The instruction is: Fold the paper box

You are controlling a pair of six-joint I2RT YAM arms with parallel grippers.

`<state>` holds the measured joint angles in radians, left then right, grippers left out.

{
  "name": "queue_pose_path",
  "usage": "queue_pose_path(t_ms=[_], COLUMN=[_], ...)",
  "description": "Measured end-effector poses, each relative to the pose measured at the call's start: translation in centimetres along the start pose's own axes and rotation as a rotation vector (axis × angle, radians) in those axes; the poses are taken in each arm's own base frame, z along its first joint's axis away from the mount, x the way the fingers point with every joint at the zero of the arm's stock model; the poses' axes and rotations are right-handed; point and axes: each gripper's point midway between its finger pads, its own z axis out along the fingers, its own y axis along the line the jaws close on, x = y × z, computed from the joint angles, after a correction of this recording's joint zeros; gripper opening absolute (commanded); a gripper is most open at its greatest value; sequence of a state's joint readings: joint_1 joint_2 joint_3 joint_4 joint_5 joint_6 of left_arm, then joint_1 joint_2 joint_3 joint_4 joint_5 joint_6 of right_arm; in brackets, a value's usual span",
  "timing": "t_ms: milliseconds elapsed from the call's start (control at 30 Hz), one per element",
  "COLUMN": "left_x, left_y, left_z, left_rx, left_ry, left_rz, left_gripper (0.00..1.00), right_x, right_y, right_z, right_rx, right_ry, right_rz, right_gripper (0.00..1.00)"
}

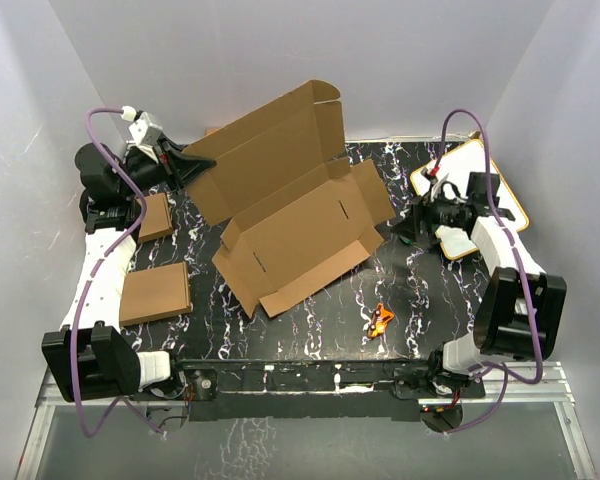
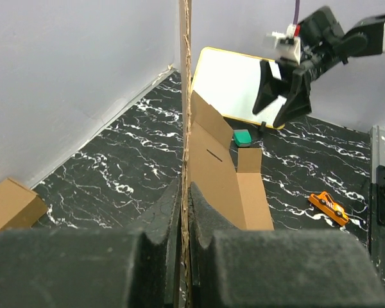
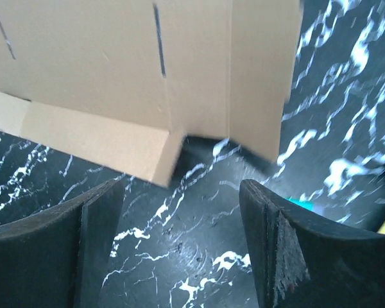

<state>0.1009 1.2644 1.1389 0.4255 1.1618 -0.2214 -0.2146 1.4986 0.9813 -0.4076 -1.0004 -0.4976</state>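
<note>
The paper box lies half folded in the middle of the black marble table, its big lid panel raised toward the back wall. My left gripper is shut on the left edge of that raised panel. In the left wrist view the cardboard edge runs straight up from between the pads of the left gripper. My right gripper hovers open just right of the box's right flap, touching nothing. The right wrist view shows the paper box ahead of the right gripper, with only bare table between the fingers.
Two small ready-made brown boxes lie by the left arm. A white board with a tan rim sits at the back right under the right arm. An orange object lies front right, and a small green thing is beside the box's flap.
</note>
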Motion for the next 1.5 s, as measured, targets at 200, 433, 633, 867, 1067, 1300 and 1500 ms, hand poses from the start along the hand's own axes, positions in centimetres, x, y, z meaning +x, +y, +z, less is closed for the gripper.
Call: queue_pose_path(t_ms=[200,433,633,867,1067,1300,1500], left_x=[-1.5,-2.3,-2.4,-3.1,-3.0,-3.0,-3.2], left_y=[-1.5,-2.8,-3.3,-3.9,-4.0,-4.1,-4.2], left_z=[0.3,0.3,0.3,0.2,0.2,0.2,0.1], left_rx=[0.081,0.138,0.158,0.177,0.18,0.181,0.186], left_ry=[-0.038,-0.068,-0.072,-0.092,-0.096,-0.096,-0.101], left_rz=[0.075,0.118,0.122,0.14,0.137,0.134,0.145], left_gripper=[0.0,0.0,0.0,0.0,0.0,0.0,0.0], right_x=[-9.9,-17.6,-16.9,-17.3,-16.7,-16.2,-16.4], right_y=[0.9,-0.8,0.4,1.5,3.9,7.2,8.3], right_z=[-2.5,0.1,3.0,3.3,3.9,4.3,4.0], right_rx=[0.029,0.005,-0.076,-0.13,-0.235,-0.352,-0.385], right_ry=[-0.161,-0.248,-0.219,-0.222,-0.214,-0.211,-0.221], right_rz=[-0.215,-0.272,-0.236,-0.274,-0.316,-0.362,-0.373], right_gripper=[0.17,0.13,0.15,0.16,0.18,0.26,0.35])
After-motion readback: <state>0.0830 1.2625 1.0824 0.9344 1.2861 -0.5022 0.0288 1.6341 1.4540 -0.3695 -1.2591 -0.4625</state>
